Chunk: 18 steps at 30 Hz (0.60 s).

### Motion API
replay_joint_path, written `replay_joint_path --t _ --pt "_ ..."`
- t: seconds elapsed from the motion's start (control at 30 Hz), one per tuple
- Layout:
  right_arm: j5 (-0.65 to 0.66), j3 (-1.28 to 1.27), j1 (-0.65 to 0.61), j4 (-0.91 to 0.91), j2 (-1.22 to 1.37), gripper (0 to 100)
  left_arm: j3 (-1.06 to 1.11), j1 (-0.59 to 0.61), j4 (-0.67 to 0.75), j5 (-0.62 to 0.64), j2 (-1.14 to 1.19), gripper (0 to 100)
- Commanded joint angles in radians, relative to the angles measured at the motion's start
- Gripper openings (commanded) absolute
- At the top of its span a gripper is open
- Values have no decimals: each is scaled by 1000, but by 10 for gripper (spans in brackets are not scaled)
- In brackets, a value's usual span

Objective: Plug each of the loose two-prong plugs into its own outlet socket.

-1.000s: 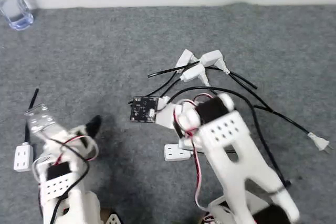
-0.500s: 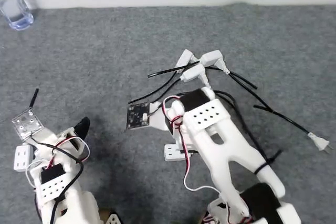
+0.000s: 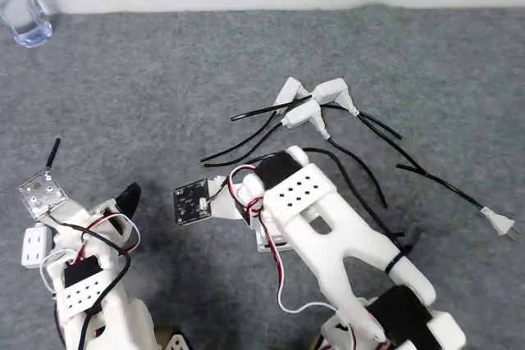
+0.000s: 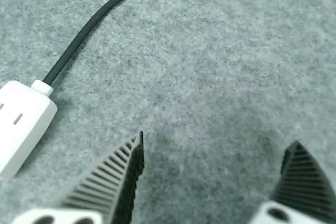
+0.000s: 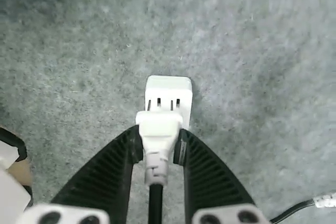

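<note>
**Status: one plug at its socket, the rest outstanding**

The right claw is clamped on a white plug. The plug's front touches a white socket on the tabletop. Its prongs are hidden, so we cannot confirm seating. The left claw hangs spread apart beside a second socket, which holds nothing. A loose plug lies well apart from both. We judge that most of the work is left.

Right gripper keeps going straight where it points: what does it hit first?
The white outlet block, dead ahead. The plug in the right gripper seems already against its face, though depth is unclear.
</note>
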State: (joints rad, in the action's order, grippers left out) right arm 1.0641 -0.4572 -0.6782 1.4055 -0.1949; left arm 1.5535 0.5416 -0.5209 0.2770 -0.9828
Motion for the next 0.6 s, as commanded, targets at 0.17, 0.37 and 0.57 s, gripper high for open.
replay_joint_path --t 0.17,0.37,0.57 --pt "-5 64 -2 -24 87 8 -5 5 23 -9 -14 392" --pt "29 94 39 -22 87 8 -5 5 23 -9 -14 392" --pt "54 106 61 -25 96 8 -5 5 23 -9 -14 392"
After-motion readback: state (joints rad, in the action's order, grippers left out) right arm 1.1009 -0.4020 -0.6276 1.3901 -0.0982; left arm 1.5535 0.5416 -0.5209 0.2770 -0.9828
